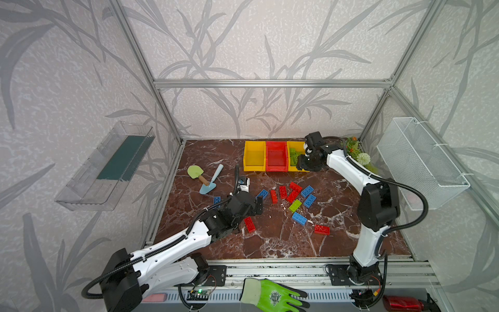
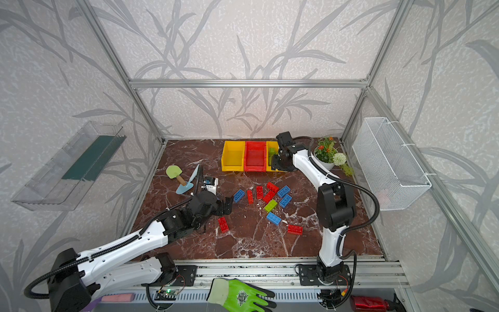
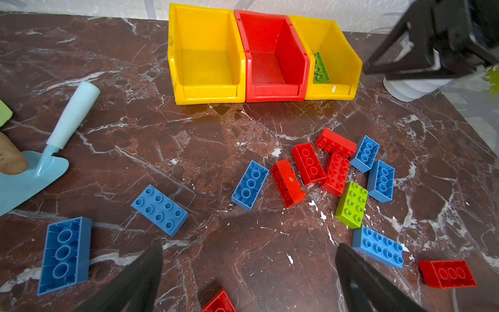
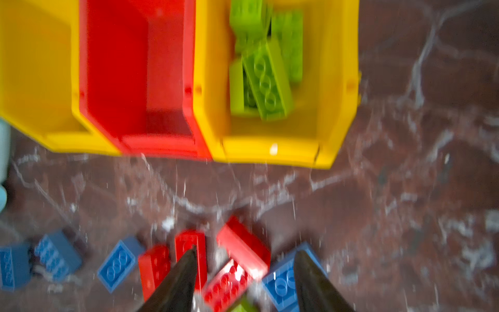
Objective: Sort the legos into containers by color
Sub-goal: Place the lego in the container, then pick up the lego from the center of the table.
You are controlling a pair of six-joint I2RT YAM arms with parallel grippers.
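Brown marbled table fills the lower middle of both top views, with three joined bins (image 1: pixel 276 169) at its far edge, upper centre. Lime legos (image 4: pixel 263 70) lie in the rightmost yellow bin. The red bin and the other yellow one look empty.

Loose legos (image 1: pixel 294 194), red, blue and one lime (image 1: pixel 295 205), are scattered right of centre, several of them touching. A red one (image 1: pixel 249 224) lies alone lower down, just beside the left arm (image 1: pixel 172 243). The left jaws stand wide apart and empty, well above the table left of the cluster. On the right arm (image 1: pixel 348 164), the right jaws hang over the front of the lime-filled bin, partly parted with nothing between them. That arm's wrist view is blurred.

The bricks should be light, rigid and rather slick-sided. I judge the best hold is across the short width, on the flat long walls rather than the studs. Touching bricks leave little room for a jaw, so lone ones look easier.
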